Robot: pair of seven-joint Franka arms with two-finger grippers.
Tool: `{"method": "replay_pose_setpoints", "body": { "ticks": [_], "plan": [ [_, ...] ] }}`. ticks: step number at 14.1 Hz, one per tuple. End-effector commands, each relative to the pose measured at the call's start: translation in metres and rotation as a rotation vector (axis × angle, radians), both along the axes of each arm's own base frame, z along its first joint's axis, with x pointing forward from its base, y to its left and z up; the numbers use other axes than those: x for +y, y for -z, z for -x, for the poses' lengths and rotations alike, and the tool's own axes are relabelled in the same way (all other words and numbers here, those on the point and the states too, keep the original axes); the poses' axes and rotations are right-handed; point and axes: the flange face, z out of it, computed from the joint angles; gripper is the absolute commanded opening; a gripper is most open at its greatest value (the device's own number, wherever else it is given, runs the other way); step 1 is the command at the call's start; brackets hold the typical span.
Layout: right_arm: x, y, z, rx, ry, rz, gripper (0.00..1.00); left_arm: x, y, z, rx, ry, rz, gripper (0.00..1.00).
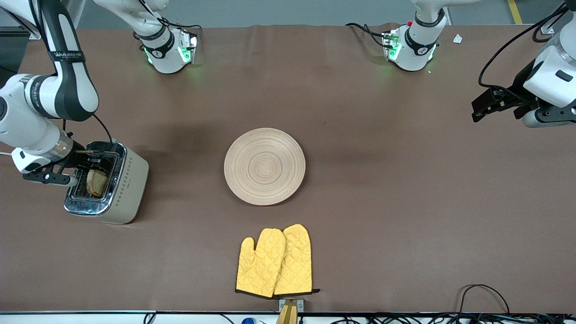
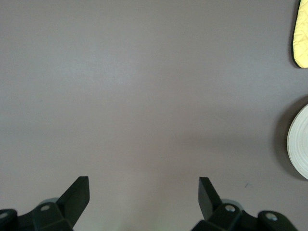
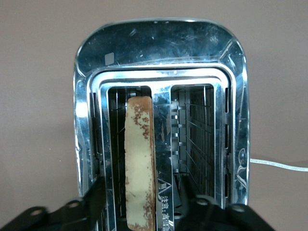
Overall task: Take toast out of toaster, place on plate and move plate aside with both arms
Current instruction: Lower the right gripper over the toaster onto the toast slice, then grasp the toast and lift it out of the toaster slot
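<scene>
The toast (image 1: 96, 182) stands on edge in one slot of the silver toaster (image 1: 130, 180) at the right arm's end of the table. My right gripper (image 1: 87, 168) reaches down over that slot. In the right wrist view its jaws (image 3: 141, 180) stand open on either side of the toast (image 3: 139, 154), with a gap on each side. The round beige wooden plate (image 1: 264, 166) lies bare at the table's middle. My left gripper (image 1: 476, 111) waits open above the table at the left arm's end, holding nothing (image 2: 143, 185). The plate's rim (image 2: 301, 144) shows in its wrist view.
A pair of yellow oven mitts (image 1: 275, 263) lies nearer to the front camera than the plate, close to the table's front edge. The toaster's second slot (image 3: 192, 134) is empty. A white cord (image 3: 279, 165) runs from the toaster. Both arm bases stand along the back edge.
</scene>
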Motion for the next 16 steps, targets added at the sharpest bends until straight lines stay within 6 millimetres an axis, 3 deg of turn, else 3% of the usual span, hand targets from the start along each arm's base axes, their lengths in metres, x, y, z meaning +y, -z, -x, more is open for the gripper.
{"method": "replay_pose_setpoints", "body": {
  "ticks": [1, 3, 6, 8, 10, 11, 13, 16],
  "plan": [
    [0.001, -0.002, -0.003, -0.008, -0.004, -0.014, 0.1, 0.002, -0.005, -0.002, -0.001, 0.002, 0.003, 1.0],
    [0.001, -0.003, -0.003, -0.006, -0.003, -0.014, 0.04, 0.0, -0.005, -0.002, -0.001, 0.004, 0.003, 1.0],
    [0.001, -0.02, -0.01, -0.027, -0.009, -0.011, 0.01, 0.001, -0.004, -0.002, 0.0, 0.004, 0.002, 1.0],
    [0.005, -0.055, -0.018, -0.027, -0.029, -0.009, 0.01, 0.001, -0.005, -0.002, -0.001, 0.004, 0.003, 1.0],
    [0.01, -0.109, -0.02, 0.023, -0.039, -0.016, 0.01, 0.0, -0.005, -0.002, -0.001, 0.005, 0.003, 1.0],
    [0.018, -0.135, -0.021, 0.049, -0.043, -0.021, 0.01, 0.0, -0.005, -0.002, -0.001, 0.006, 0.003, 1.0],
    [0.049, -0.167, -0.023, 0.068, -0.064, -0.02, 0.01, 0.0, -0.005, -0.002, -0.001, 0.006, 0.003, 1.0],
    [0.119, -0.183, -0.023, 0.049, -0.069, 0.003, 0.01, 0.0, -0.004, -0.002, 0.0, 0.006, 0.002, 1.0]
  ]
}}
